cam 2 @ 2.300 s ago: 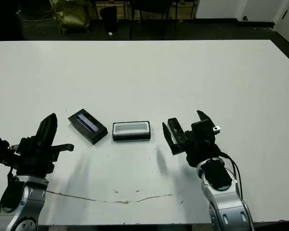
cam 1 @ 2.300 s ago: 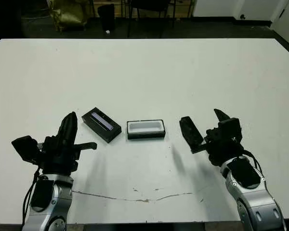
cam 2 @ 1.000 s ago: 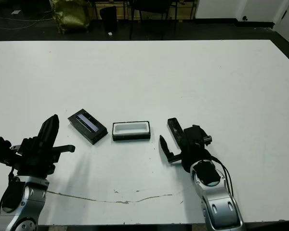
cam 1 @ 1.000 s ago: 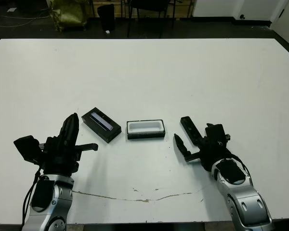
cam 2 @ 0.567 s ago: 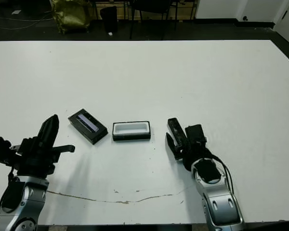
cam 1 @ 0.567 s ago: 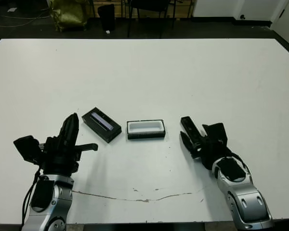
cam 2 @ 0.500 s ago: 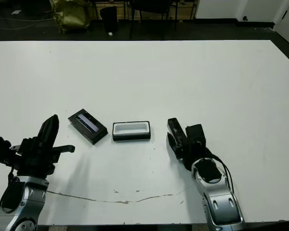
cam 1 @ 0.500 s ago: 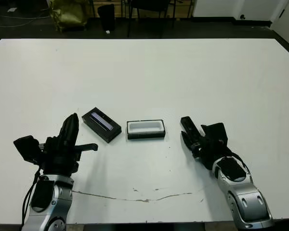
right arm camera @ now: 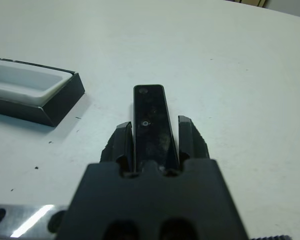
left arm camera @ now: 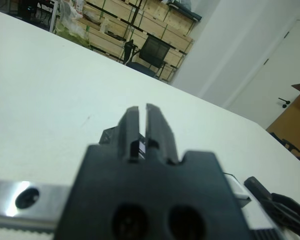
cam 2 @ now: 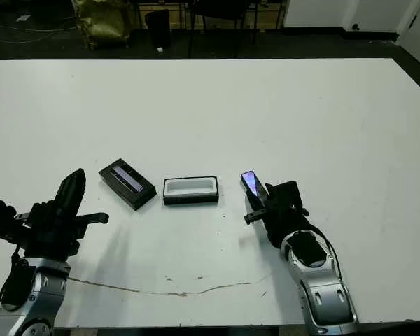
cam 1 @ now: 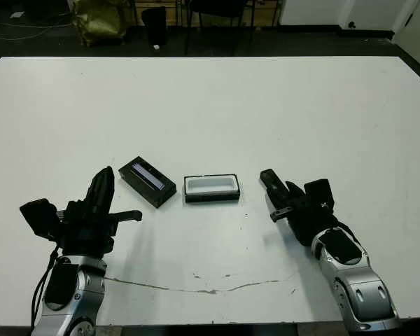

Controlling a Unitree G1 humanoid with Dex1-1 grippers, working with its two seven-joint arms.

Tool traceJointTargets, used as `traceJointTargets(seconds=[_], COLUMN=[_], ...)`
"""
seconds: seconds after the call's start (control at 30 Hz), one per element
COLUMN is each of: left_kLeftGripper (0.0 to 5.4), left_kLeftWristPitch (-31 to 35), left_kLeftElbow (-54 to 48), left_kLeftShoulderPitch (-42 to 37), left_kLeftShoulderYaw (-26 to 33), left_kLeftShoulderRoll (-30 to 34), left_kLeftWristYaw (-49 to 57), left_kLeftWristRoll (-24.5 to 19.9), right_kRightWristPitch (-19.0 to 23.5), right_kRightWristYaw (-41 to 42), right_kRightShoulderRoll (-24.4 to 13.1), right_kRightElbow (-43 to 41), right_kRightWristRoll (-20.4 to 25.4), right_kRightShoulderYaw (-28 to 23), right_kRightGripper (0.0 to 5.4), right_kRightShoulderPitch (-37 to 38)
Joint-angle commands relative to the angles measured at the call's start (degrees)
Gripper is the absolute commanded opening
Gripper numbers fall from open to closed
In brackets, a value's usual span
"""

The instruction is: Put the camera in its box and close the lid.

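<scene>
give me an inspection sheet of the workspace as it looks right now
surface: white table, with a thin brownish crack line near its front edge
camera: slim black rectangular bar between the right gripper's fingers, one end with a shiny bluish window tipped up
box: shallow black tray with white lining, open and empty
lid: black rectangular cover with a pale stripe, flat on the table left of the box, apart from it
clutter: nothing seen
left gripper: shut, holding nothing, near the lid
right gripper: shut on the camera
cables: black cable along the left arm
surroundings: chair, stacked wooden crates
</scene>
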Motion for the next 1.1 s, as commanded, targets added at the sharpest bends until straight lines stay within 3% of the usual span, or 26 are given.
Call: traceJointTargets(seconds=[0.03,0.33,0.5,0.77,0.83,1.03,1.1], left_kLeftGripper=[0.0,0.0,0.0,0.0,0.0,0.0,0.0], left_kLeftWristPitch=[1.16,0.72,0.42,0.41,0.03,0.27,0.41], left_kLeftElbow=[-0.4,-0.52,-0.43,-0.55,-0.44,-0.48,-0.67], left_kLeftShoulderPitch=[0.84,1.48,1.83,2.14,2.24,2.3,2.37], left_kLeftShoulderYaw=[-0.15,-0.43,-0.35,-0.3,-0.32,-0.25,-0.37], left_kLeftShoulderRoll=[0.29,0.29,0.23,0.14,0.29,0.14,0.03], left_kLeftWristYaw=[0.88,1.08,0.78,0.69,0.35,0.48,0.83], left_kLeftWristRoll=[0.38,0.71,0.36,0.01,0.17,0.0,0.27], right_kRightWristPitch=[2.91,9.2,17.86,20.62,19.02,4.06,2.25], right_kRightWristYaw=[1.74,9.26,10.19,20.71,23.97,38.1,40.51], right_kRightShoulderRoll=[-1.34,-7.42,-10.83,-12.96,-14.47,-16.97,-16.51], right_kRightElbow=[0.25,-5.01,-6.36,5.29,7.6,19.03,22.75], right_kRightWristRoll=[1.97,11.1,15.51,22.77,21.56,14.05,12.16], right_kRightShoulderYaw=[-1.23,-7.39,-8.91,-7.54,-4.8,4.38,6.32], right_kRightGripper=[0.73,0.73,0.73,0.73,0.72,0.72,0.72], right_kRightShoulderPitch=[0.89,-7.11,-15.86,-28.14,-30.54,-38.0,-40.42])
